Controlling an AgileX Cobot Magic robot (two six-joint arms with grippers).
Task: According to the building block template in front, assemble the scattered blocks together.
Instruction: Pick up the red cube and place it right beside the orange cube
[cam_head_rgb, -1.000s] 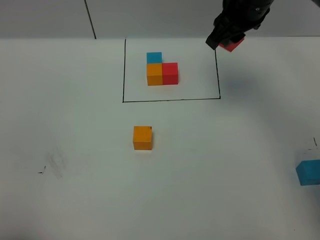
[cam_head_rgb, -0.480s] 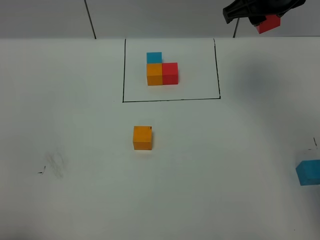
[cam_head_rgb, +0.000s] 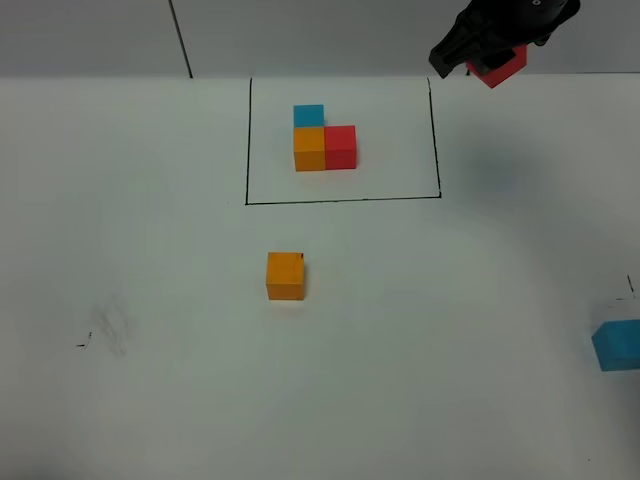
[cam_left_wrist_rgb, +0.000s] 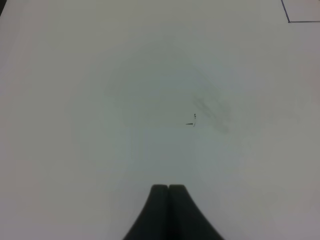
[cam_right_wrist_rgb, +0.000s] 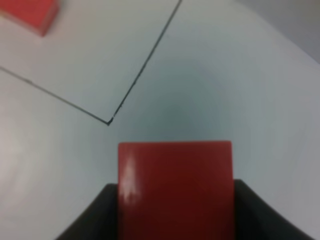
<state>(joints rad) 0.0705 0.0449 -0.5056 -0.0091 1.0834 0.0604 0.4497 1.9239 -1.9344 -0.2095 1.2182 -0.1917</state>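
Note:
The template (cam_head_rgb: 324, 140) is an L of sky-blue, orange and red cubes inside a thin black rectangle at the back. My right gripper (cam_head_rgb: 492, 55) is shut on the loose red cube (cam_head_rgb: 500, 68) and holds it in the air just beyond the rectangle's back right corner; the cube fills the lower middle of the right wrist view (cam_right_wrist_rgb: 175, 190). The loose orange cube (cam_head_rgb: 285, 276) sits in front of the rectangle. The loose sky-blue cube (cam_head_rgb: 617, 345) lies at the right edge. My left gripper (cam_left_wrist_rgb: 168, 189) is shut and empty over bare table.
The white table has a faint smudge with small black marks at front left (cam_head_rgb: 105, 330), also in the left wrist view (cam_left_wrist_rgb: 210, 110). A black line (cam_head_rgb: 180, 38) runs up the back wall.
My right gripper with the red cube swung right and up, then came back a little to the left and lower. The other cubes have not moved.

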